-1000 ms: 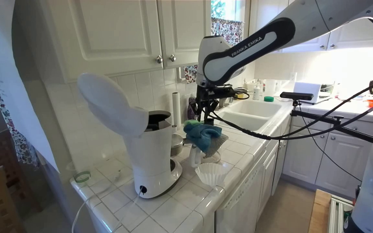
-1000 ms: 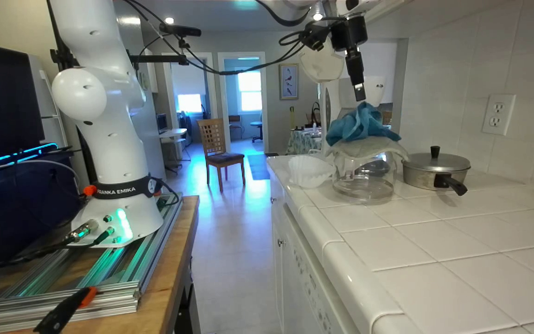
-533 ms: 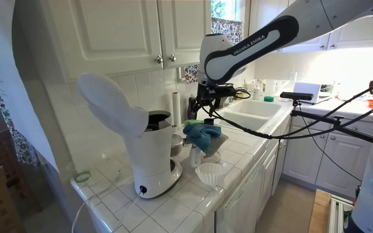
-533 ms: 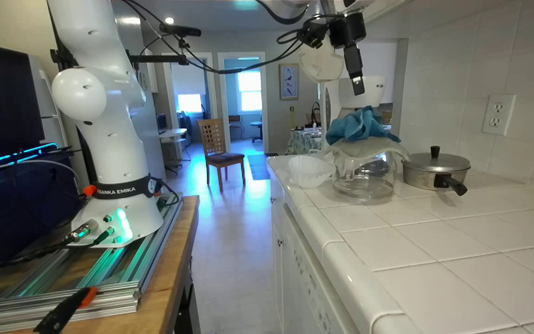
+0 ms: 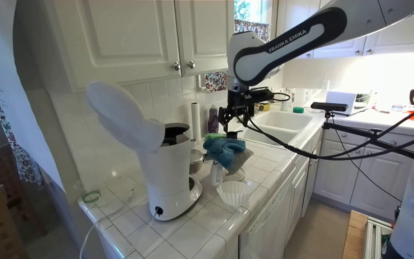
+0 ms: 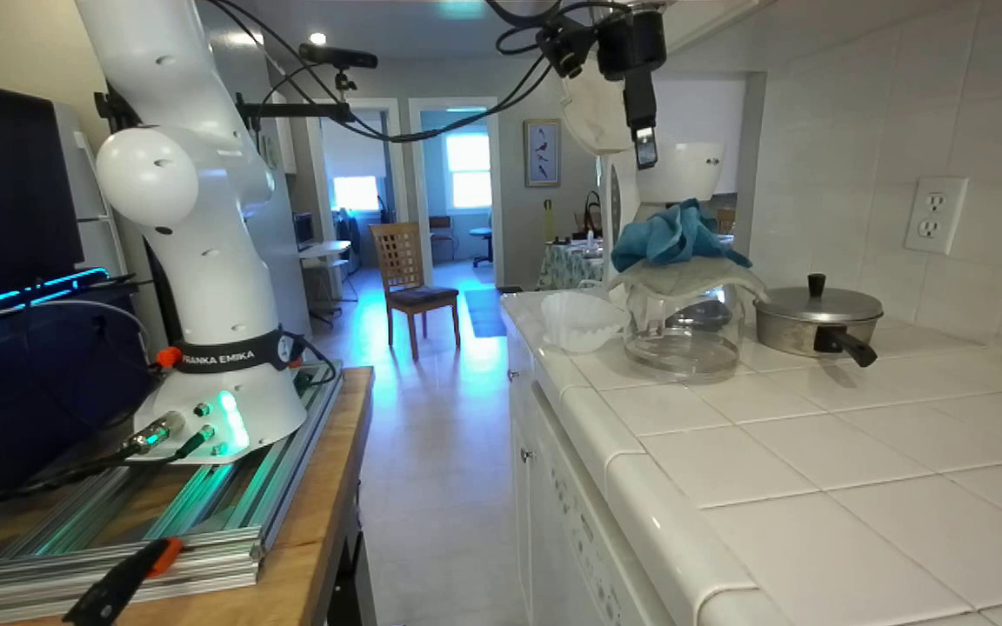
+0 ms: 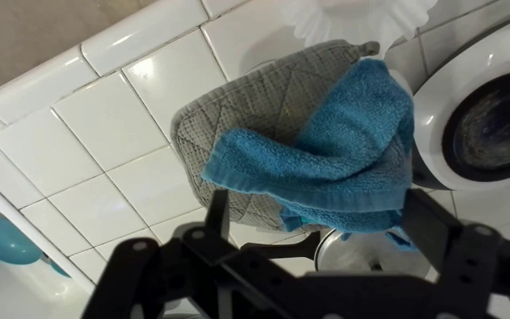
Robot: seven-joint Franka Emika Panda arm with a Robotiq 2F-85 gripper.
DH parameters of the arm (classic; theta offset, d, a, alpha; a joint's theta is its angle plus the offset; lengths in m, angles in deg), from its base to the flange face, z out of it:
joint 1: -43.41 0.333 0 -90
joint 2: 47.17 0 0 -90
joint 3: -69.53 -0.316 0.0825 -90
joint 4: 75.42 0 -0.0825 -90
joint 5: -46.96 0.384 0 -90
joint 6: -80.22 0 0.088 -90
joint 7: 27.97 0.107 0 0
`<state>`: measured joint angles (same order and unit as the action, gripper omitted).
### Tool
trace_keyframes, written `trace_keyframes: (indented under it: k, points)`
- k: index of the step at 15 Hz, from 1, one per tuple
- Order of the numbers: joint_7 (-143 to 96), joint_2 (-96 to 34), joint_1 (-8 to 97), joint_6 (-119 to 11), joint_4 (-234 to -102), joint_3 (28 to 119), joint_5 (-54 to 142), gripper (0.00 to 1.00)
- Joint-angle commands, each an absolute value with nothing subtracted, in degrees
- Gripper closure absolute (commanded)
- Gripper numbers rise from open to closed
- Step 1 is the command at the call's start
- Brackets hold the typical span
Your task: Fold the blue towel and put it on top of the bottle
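Observation:
The blue towel lies loosely bunched, with overlapping folds, on a grey quilted pot holder. Both rest on top of the bottle, a clear glass carafe standing on the counter, and the pot holder hides its mouth. In both exterior views my gripper hangs above the towel, apart from it and toward the sink side. Its fingers point down. The wrist view shows the gripper open, its fingers wide apart with nothing held between them; the towel shows beyond the gap.
A white coffee maker with raised lid stands close by. Near the counter's front edge sits a white paper coffee filter. A lidded metal pot is toward the wall, the sink farther along, and upper cabinets overhang the counter.
My gripper, at the towel's peak a second ago, has opened, risen and shifted toward the sink, clear of the cloth. The towel's peak has sunk slightly; otherwise it stays put.

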<state>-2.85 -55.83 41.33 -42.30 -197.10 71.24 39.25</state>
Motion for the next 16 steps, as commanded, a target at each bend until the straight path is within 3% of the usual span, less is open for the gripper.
trace_keyframes:
  k: [1,9,16]
  points:
    - [-9.5,-61.1,40.52,-40.48,-200.5,71.39,39.41,0.0]
    - [-28.26,-66.78,39.5,-47.32,-206.48,75.62,41.18,0.0]
    - [-26.99,-65.11,38.98,-46.08,-204.77,75.05,39.73,0.0]
